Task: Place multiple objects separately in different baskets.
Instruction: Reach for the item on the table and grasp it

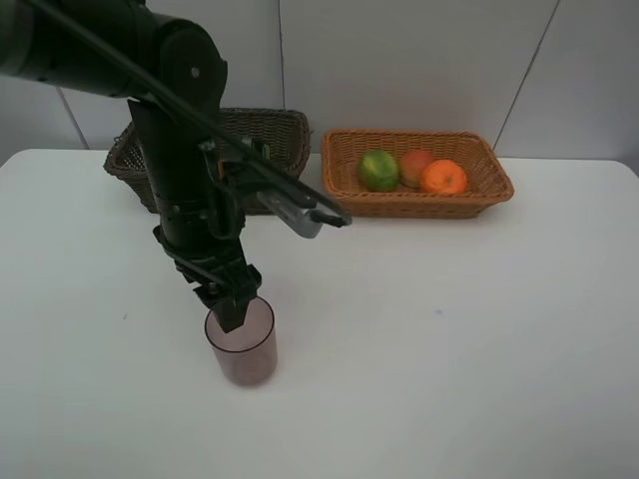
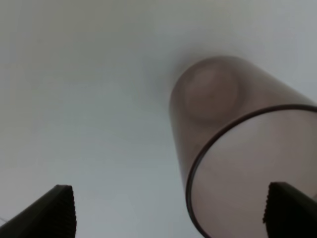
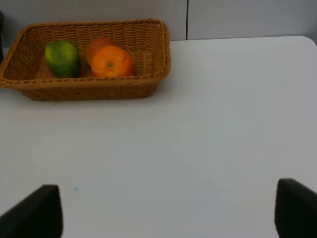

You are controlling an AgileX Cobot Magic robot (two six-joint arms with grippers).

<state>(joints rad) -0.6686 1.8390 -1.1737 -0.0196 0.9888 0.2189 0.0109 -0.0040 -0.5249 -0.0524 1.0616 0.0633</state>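
- bright, even, diffuse light; the white table point(image 1: 449, 349) shows no glare.
- faint soft shadow under the cup point(image 1: 242, 342).
- left wrist view is blurred, cup point(image 2: 233, 148) out of focus.
- right wrist view slightly soft.

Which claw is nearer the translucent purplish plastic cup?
Left. The left claw is open right at the rim of the translucent purplish plastic cup. The right claw, also open, sees only the tan wicker basket, no cup.

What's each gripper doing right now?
Left gripper: open, straddling the cup rim, not gripping.
Right gripper: open, holding nothing.
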